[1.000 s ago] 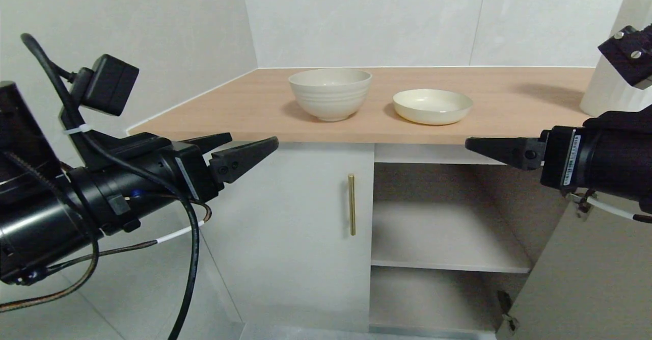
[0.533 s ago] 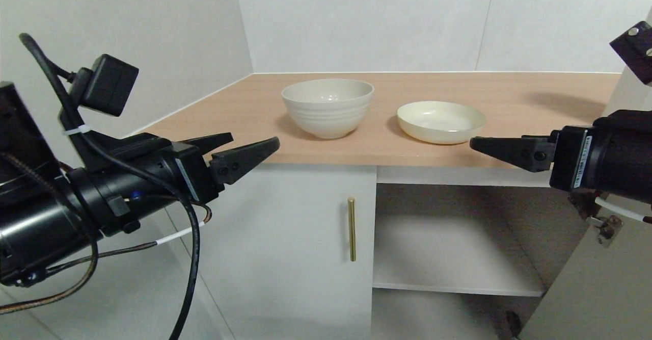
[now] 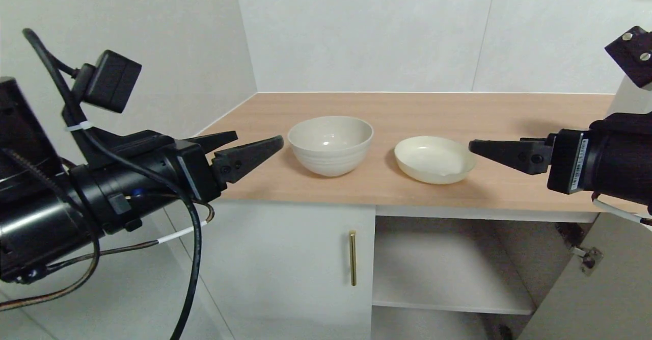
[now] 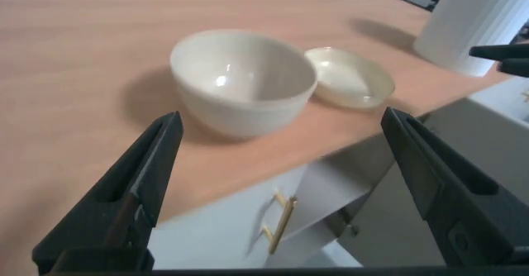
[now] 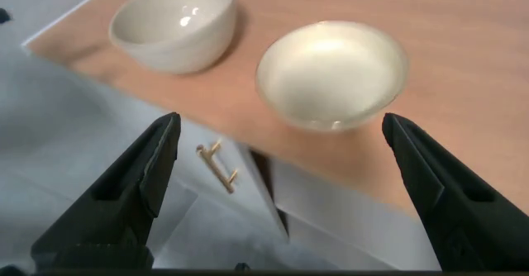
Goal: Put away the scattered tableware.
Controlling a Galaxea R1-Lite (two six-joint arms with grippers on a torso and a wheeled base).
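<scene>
A deep cream bowl [image 3: 330,145] and a shallow cream dish [image 3: 434,159] stand on the wooden tabletop [image 3: 407,110], both upright and near its front edge. The bowl is on the robot's left and the dish on its right, close together with a strip of bare wood between them. The left end effector [image 3: 257,140] hangs in the air in front of the tabletop, to the left of the bowl. The left wrist view shows its fingers [image 4: 140,189] spread wide with nothing between them, and the bowl [image 4: 244,79] and the dish [image 4: 351,76] lie beyond. The right end effector [image 3: 489,149] hovers at the dish's right side and is likewise open and empty. In the right wrist view its two fingers [image 5: 136,185] frame the dish [image 5: 332,73], with the bowl [image 5: 175,21] farther off. Whether its tip touches the dish's rim cannot be told from the head view. Below the tabletop is a white cabinet whose left door [image 3: 285,268] is closed and carries an upright brass bar handle [image 3: 352,257]. The right compartment stands open and shows a white shelf [image 3: 448,284]. Its door [image 3: 606,289] is swung out at the right. A white ribbed object [image 4: 467,16] stands at the tabletop's far right end.
</scene>
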